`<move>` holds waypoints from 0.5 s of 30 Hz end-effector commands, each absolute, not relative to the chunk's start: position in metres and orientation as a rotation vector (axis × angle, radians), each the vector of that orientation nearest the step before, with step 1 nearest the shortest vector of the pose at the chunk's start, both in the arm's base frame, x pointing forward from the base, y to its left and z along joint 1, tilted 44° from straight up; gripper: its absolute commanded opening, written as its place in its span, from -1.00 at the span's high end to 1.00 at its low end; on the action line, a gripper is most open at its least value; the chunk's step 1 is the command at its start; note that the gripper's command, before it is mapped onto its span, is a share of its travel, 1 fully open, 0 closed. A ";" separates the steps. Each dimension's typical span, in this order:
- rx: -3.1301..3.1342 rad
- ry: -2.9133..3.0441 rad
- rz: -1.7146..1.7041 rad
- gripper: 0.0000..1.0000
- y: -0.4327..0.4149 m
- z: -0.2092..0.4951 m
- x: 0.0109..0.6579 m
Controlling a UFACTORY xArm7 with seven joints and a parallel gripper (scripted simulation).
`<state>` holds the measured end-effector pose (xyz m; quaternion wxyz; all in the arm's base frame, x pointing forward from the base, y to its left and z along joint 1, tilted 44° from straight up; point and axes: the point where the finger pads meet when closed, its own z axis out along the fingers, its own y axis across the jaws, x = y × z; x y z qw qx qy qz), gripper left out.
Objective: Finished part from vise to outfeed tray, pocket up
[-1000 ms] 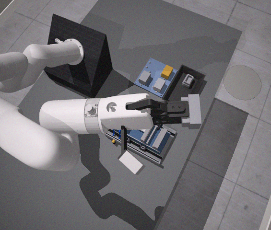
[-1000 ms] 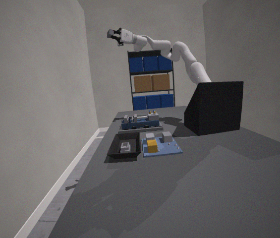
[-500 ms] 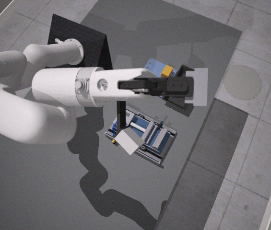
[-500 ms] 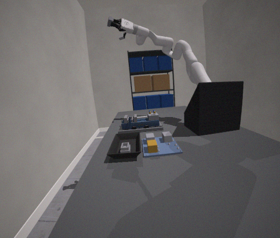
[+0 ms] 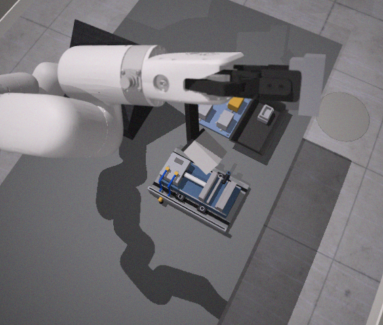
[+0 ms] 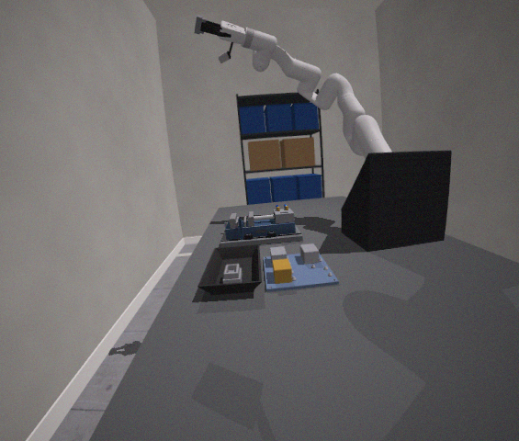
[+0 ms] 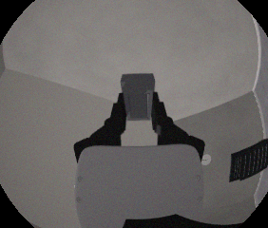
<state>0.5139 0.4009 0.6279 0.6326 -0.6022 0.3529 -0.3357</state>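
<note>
My gripper point(image 5: 291, 85) is high in the air, far above the table, and is shut on a grey finished part point(image 5: 310, 84). In the wrist view the part point(image 7: 138, 97) sits between the black fingers, against bare walls. In the exterior view the gripper point(image 6: 200, 26) is near the ceiling. The blue vise point(image 5: 198, 189) stands with its jaws empty. The dark outfeed tray point(image 5: 259, 131) holds one finished part point(image 5: 266, 114), lying flat. The blue infeed plate point(image 5: 224, 117) carries a yellow blank point(image 5: 236, 103) and two grey blanks point(image 5: 224, 120).
A black wedge-shaped block point(image 6: 397, 199) stands at the arm's base. A shelf with blue and brown boxes point(image 6: 280, 147) is behind the table. A small grey box hangs under the wrist. A round disc point(image 5: 343, 116) lies on the floor.
</note>
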 end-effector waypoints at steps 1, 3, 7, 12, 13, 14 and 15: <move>-1.224 0.873 -0.699 1.00 0.424 0.623 0.519; -1.192 0.905 -0.672 1.00 0.429 0.619 0.521; -1.126 0.972 -0.619 1.00 0.439 0.609 0.527; -1.046 1.053 -0.558 1.00 0.448 0.593 0.537; -1.032 1.067 -0.548 1.00 0.450 0.590 0.539; -1.016 1.082 -0.536 1.00 0.451 0.586 0.541; -0.999 1.100 -0.524 1.00 0.453 0.582 0.543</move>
